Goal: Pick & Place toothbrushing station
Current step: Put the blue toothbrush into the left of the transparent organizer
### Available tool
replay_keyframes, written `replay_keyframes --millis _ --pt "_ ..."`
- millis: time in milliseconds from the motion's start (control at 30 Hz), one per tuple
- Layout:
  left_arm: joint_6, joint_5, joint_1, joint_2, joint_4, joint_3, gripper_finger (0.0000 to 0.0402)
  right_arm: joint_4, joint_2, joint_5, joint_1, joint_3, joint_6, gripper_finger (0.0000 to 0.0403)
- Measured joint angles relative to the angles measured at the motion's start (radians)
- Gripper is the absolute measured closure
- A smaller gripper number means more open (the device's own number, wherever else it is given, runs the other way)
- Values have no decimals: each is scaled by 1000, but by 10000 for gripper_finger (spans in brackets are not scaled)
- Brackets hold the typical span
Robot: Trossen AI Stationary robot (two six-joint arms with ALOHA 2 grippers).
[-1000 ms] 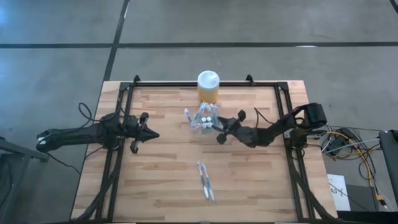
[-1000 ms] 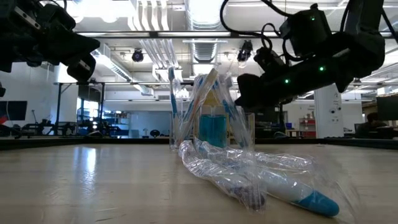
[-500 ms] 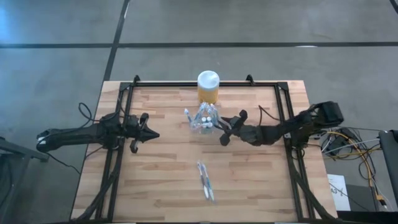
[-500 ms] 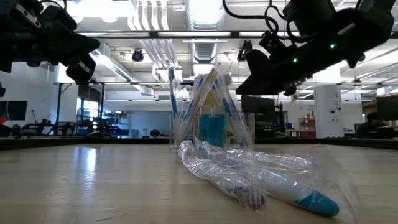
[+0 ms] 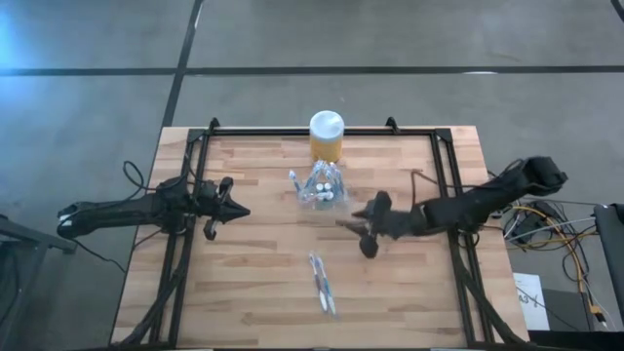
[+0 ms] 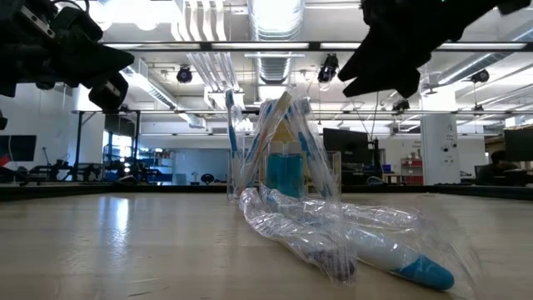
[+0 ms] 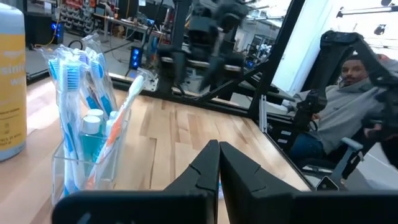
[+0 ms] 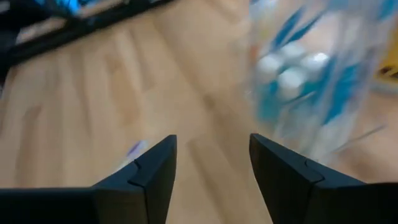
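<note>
The toothbrushing station (image 5: 320, 185), a low clear holder with blue and white toothbrushes, stands on its base on the wooden table just in front of the yellow jar (image 5: 327, 136). It also shows in the left wrist view (image 7: 87, 146) and the low view (image 6: 283, 162). My right gripper (image 5: 369, 226) hovers open above the table, to the right of the station and nearer the front edge, touching nothing; its spread fingers show in its wrist view (image 8: 211, 165). My left gripper (image 5: 234, 210) is shut and waits level at the left of the station.
Plastic-wrapped toothbrushes (image 5: 322, 283) lie flat on the table toward its near edge, large in the low view (image 6: 350, 237). A black frame (image 5: 444, 195) runs along the table's edges. A person (image 7: 348, 93) sits beyond the table's near edge, toward its right end.
My right gripper has drawn away from the station's right side, risen, and gone toward the table's right and near edges, tipping down from a nearly level pose. The station has stayed where it stood.
</note>
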Motion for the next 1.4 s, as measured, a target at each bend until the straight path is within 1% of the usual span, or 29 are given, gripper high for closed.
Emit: replay_keyframes --millis 200,267,333,433,600,700,800,867,967,1033,1267,1400 --pt "22 -12 0 0 0 0 387 -89 165 -10 117 160 113 216" --pt "20 -13 0 1 -1 0 387 -140 233 -72 139 225 161 214" --pt "18 -13 1 0 -3 -1 388 -184 306 -155 145 290 224 213" --pt "18 -12 1 0 -3 -1 388 -225 427 -244 150 387 279 213" --pt "17 -12 1 0 -3 -1 388 -364 614 -280 149 569 316 205" --pt "28 -12 1 0 -3 -1 388 -472 703 -309 138 673 319 195" --pt "48 -12 1 0 -3 -1 388 -575 772 -315 120 753 308 187" --pt "55 -11 0 0 -3 -1 388 -604 805 -321 108 791 293 183" --pt "63 -11 0 0 -8 -1 388 -602 833 -375 95 821 266 182" --pt "63 -11 0 0 -14 -1 388 -600 844 -383 91 831 260 182" --pt "63 -4 0 0 -24 -2 388 -603 846 -394 84 820 263 182" --pt "62 -3 0 0 -23 -9 388 -632 852 -388 85 803 248 195"
